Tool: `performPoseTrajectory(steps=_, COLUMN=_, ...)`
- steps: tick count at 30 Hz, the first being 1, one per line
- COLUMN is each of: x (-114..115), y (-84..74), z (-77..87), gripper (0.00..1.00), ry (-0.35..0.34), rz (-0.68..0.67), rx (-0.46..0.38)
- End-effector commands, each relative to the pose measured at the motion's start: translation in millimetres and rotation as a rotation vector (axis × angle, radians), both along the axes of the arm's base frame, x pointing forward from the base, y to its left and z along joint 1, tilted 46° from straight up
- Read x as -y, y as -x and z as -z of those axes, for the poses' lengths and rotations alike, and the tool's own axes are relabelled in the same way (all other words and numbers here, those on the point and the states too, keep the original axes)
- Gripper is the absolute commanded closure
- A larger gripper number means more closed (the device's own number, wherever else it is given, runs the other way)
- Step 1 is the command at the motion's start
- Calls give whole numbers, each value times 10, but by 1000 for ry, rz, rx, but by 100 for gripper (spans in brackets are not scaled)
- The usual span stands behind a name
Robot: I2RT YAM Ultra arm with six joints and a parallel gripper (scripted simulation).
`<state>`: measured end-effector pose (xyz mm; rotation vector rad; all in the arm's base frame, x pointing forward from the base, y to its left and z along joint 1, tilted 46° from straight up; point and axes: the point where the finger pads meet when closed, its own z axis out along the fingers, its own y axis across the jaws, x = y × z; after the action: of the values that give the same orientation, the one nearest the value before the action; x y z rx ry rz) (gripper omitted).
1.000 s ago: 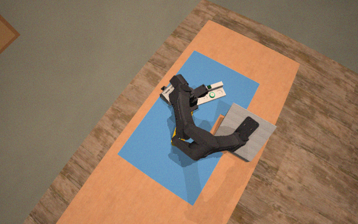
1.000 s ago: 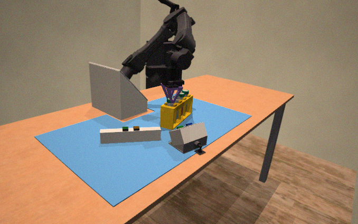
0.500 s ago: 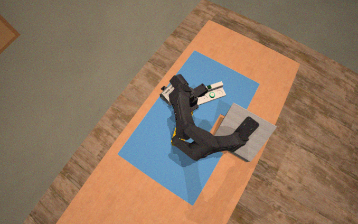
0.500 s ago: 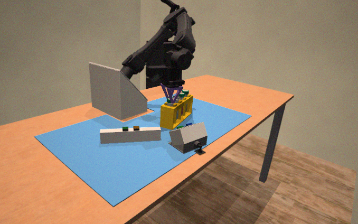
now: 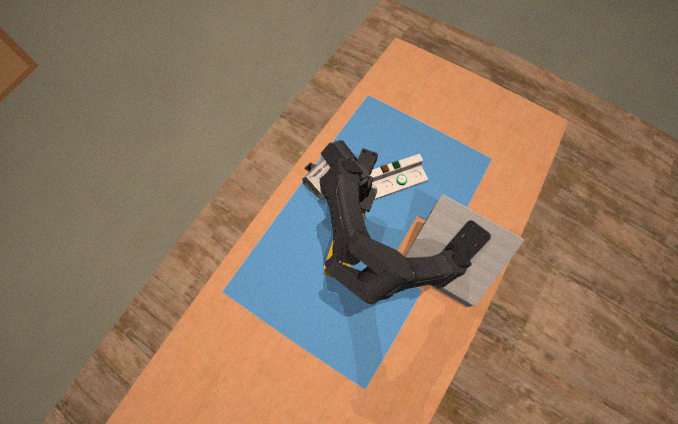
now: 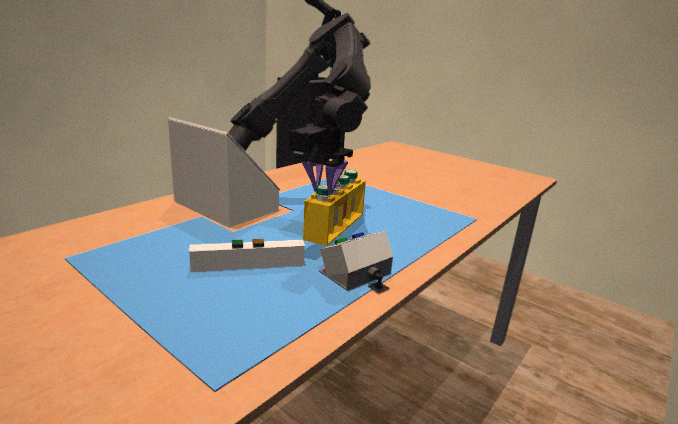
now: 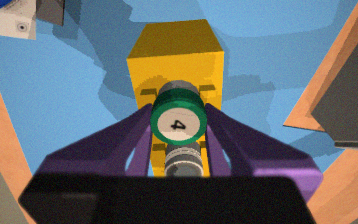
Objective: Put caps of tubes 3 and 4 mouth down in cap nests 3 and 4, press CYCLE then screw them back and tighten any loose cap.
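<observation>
The yellow decapping station (image 6: 334, 214) stands on the blue mat. My gripper (image 7: 178, 111) points straight down over its end tube, and the purple fingers are shut on the green cap with the dot marked 4 (image 7: 179, 119). The cap stands on top of its tube. In the exterior view the gripper (image 6: 323, 186) sits at the station's near end. The neighbouring tube (image 7: 183, 160) shows a bare grey top without a cap. Two more green caps (image 6: 347, 176) stand on the far tubes. Another green cap (image 5: 401, 179) lies in a nest of the cap tray (image 5: 395, 180).
The tray's white console (image 6: 246, 254) carries a green lamp (image 6: 237, 243) and an amber lamp (image 6: 258, 242); neither looks bright. The small grey desk (image 6: 356, 257) with the green key (image 6: 341, 241) and the blue key (image 6: 357, 235) stands beside the station. The grey arm mount (image 6: 220, 172) rises behind.
</observation>
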<state>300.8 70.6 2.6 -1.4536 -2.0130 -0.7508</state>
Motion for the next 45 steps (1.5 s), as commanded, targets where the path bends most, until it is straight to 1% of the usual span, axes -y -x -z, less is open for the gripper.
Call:
performPoseTrajectory(steps=1, x=24, y=-29, z=-24, gripper=100, ry=-24, rz=-172, rx=192)
performPoseTrajectory(steps=5, x=24, y=-29, z=-24, gripper=100, ry=-43, rz=-312, rx=333)
performPoseTrajectory(steps=7, x=24, y=-29, z=-24, gripper=100, ry=-43, rz=-312, rx=333)
performPoseTrajectory(steps=22, x=25, y=-30, z=-26, gripper=100, ry=-117, rz=-838, rx=864)
performPoseTrajectory(steps=24, x=25, y=-30, z=-26, gripper=100, ry=-117, rz=-838, rx=864)
performPoseTrajectory(steps=39, x=27, y=-30, z=-28, gripper=100, ry=-190, rz=-1364, rx=1393)
performPoseTrajectory(steps=41, x=27, y=-30, z=-28, gripper=100, ry=-190, rz=-1364, rx=1393)
performPoseTrajectory(steps=45, x=28, y=-30, z=-28, gripper=100, ry=-209, rz=-1504, rx=1534)
